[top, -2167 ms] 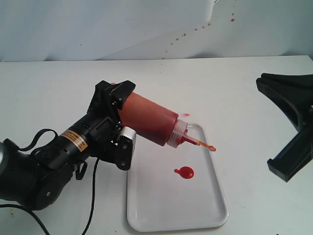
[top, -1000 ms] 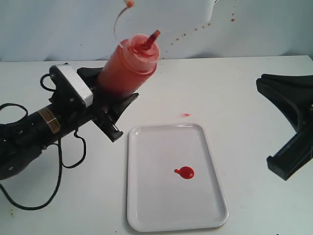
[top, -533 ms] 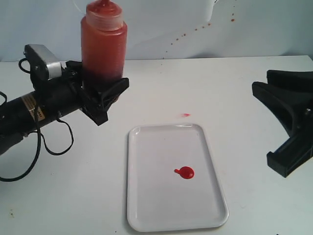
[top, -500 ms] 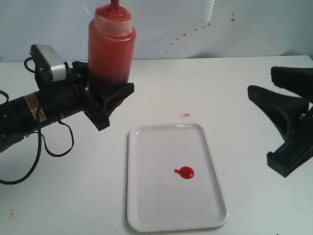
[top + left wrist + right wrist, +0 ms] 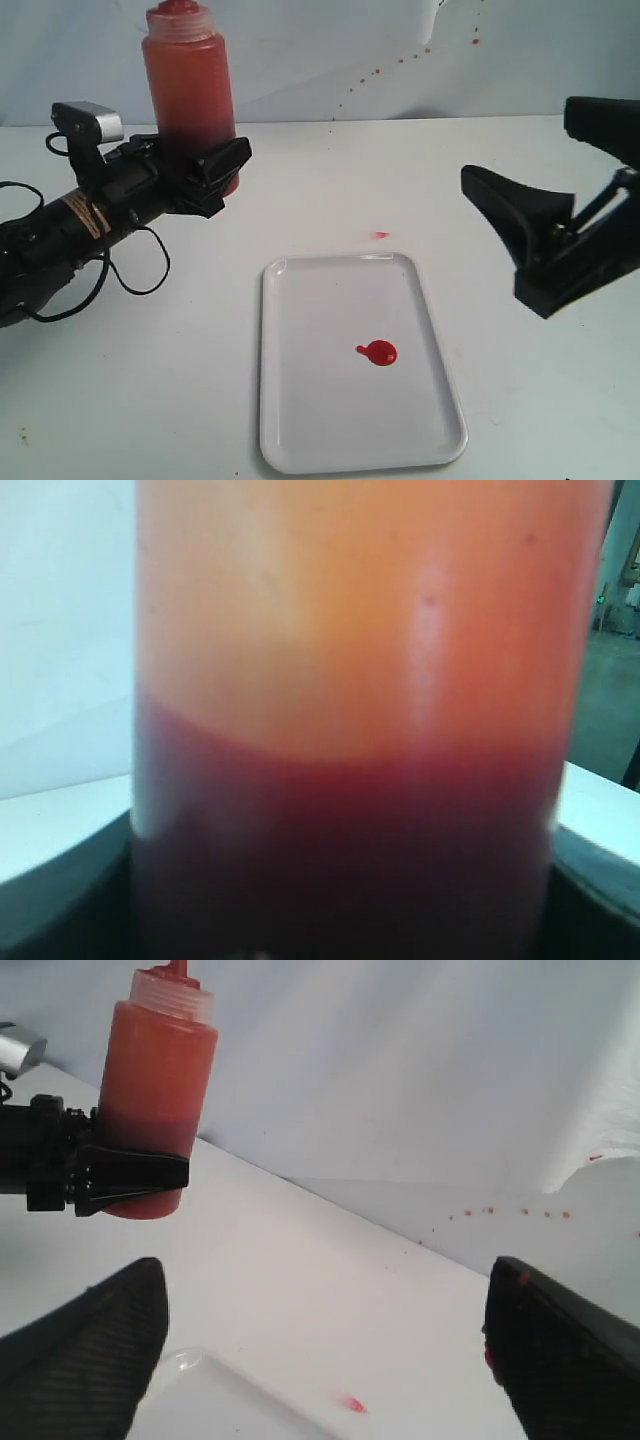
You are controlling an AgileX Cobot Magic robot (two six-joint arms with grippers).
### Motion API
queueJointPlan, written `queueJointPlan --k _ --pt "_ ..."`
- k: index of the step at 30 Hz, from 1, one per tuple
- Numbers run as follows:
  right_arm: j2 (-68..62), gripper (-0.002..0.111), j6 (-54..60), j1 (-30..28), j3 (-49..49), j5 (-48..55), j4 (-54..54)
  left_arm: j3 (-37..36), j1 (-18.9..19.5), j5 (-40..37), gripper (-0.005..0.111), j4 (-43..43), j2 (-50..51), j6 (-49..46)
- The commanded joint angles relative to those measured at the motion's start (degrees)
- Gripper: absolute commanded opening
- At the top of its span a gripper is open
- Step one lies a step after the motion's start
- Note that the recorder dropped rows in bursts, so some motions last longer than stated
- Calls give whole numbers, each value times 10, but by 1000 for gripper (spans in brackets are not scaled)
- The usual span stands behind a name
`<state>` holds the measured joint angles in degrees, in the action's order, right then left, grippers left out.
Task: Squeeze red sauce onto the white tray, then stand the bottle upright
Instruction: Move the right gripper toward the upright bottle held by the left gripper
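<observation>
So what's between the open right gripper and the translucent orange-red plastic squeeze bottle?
Only bare white table separates the right gripper from the bottle in the exterior view; the faint red smear and white plastic tray lie off that line.

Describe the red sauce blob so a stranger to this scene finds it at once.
Start at the white tray on the table. Near the tray's middle sits the red sauce, a glossy round blob with a small tail. Unlike the faint smear on the table past the tray's far rim, it is bigger, brighter and on the tray.
</observation>
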<state>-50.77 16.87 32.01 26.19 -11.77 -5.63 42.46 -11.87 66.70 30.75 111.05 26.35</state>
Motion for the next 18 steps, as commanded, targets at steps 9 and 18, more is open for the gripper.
queueJointPlan --k 9,18 --pt "-341 79 -179 1 48 -329 196 25 0 33 0 -18 49 -75" --pt "-538 79 -312 1 220 -377 282 25 0 33 0 -14 50 -93"
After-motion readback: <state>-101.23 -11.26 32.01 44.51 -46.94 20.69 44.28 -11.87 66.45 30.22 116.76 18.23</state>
